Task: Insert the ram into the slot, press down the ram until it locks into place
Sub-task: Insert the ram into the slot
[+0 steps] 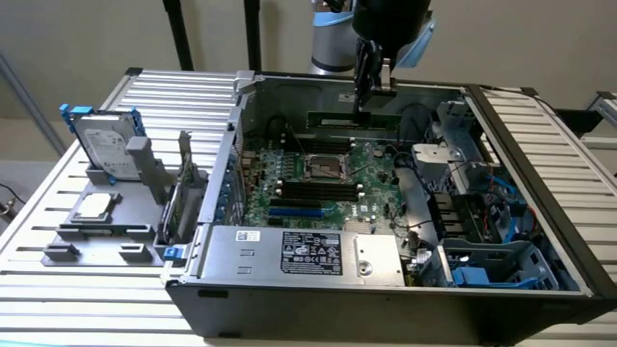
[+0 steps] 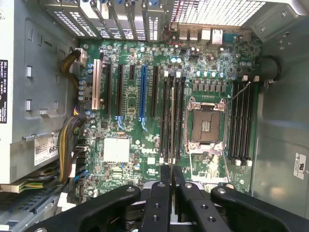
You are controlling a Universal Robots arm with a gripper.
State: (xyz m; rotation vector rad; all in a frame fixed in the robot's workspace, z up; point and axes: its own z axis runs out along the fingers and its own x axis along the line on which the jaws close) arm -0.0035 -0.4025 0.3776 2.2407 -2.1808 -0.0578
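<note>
My gripper (image 1: pixel 365 107) hangs above the back of the open computer case, shut on the ram (image 1: pixel 351 119), a thin green stick held level and lengthwise. In the wrist view the ram (image 2: pixel 172 126) shows edge-on as a thin pale line between the black fingers (image 2: pixel 161 198). It lines up over the group of black memory slots (image 2: pixel 167 116) between the CPU socket (image 2: pixel 206 123) and the blue socket (image 2: pixel 143 92). A second group of slots (image 2: pixel 241 121) lies on the CPU socket's other side. The ram is well above the slots (image 1: pixel 318 191), not touching them.
The power supply (image 1: pixel 299 253) covers the near part of the case. Cables and a blue drive cage (image 1: pixel 492 267) fill the exterior view's right. Outside the case, on the exterior view's left, a grey fixture (image 1: pixel 68 235) holds a hard drive (image 1: pixel 104 144) and an expansion card (image 1: pixel 183 191).
</note>
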